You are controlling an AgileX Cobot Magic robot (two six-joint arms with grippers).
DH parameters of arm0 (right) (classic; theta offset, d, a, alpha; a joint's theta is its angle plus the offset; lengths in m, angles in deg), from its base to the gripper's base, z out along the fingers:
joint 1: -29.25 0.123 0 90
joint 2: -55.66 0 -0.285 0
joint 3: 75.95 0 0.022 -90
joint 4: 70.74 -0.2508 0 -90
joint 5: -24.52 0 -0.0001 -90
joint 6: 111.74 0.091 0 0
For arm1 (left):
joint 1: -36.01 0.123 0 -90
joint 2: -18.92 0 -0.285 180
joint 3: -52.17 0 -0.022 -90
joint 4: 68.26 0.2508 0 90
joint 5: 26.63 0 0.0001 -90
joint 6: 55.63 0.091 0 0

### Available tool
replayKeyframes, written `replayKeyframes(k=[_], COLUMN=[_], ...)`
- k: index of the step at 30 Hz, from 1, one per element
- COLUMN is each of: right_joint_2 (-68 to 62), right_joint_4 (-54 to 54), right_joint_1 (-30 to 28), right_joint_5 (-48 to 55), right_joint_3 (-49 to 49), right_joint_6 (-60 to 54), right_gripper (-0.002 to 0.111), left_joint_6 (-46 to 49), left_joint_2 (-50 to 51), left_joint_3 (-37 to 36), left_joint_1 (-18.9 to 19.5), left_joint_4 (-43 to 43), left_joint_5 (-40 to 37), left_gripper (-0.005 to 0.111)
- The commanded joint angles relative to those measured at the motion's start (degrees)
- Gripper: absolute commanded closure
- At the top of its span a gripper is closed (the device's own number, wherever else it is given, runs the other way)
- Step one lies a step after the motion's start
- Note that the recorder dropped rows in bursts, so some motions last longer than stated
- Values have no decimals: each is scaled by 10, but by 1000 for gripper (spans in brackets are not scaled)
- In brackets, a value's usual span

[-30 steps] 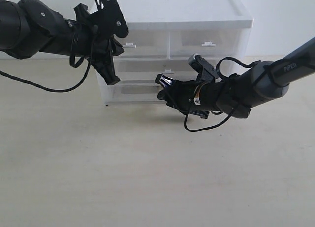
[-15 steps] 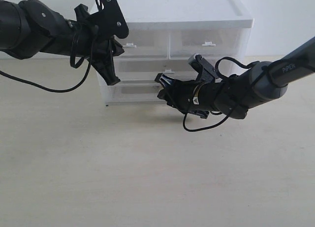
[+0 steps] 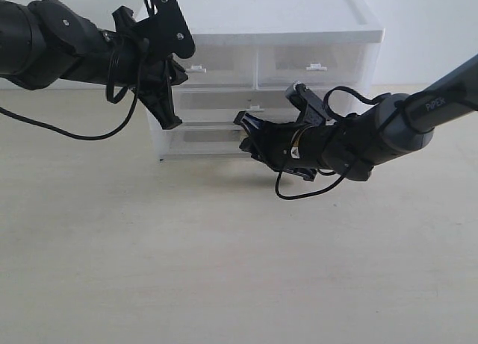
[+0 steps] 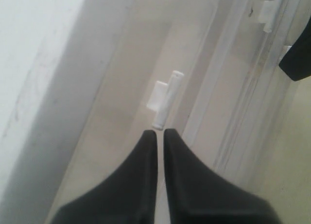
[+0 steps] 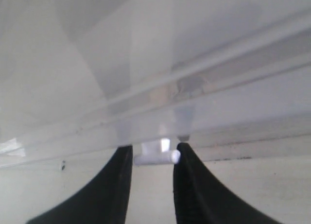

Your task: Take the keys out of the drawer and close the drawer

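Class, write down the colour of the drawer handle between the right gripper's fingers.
White handle; right wrist view shows it best.

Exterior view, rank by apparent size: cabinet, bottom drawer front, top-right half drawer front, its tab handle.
1. Translucent white plastic cabinet
2. Full-width translucent bottom drawer, partly behind right arm
3. Half-width top-right drawer
4. Small white tab handle

One word can be read: "PIPER", in pale capital letters on the dark grey tubular forearm link (image 3: 431, 104) of the right arm. The letters run slantwise along the link, near the end closest to the right gripper (image 3: 243, 133).
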Motion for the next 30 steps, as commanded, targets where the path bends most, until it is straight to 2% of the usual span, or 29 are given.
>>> replayKeyframes(k=[1, 15, 30], right_joint_2=[6, 12, 43], right_joint_4=[-30, -11, -14], right_joint_1=[0, 5, 5], right_joint_5=[-20, -8, -13], right_joint_3=[15, 11, -55], right_joint_6=[8, 11, -13], right_gripper=[108, 108, 108], left_joint_6=[-1, -1, -4], left_joint_2=[4, 4, 4], left_joint_3=[14, 14, 14], left_joint_1=[8, 8, 8], left_joint_4=[-3, -3, -3], left_joint_5=[108, 108, 114], left_gripper=[103, 103, 103])
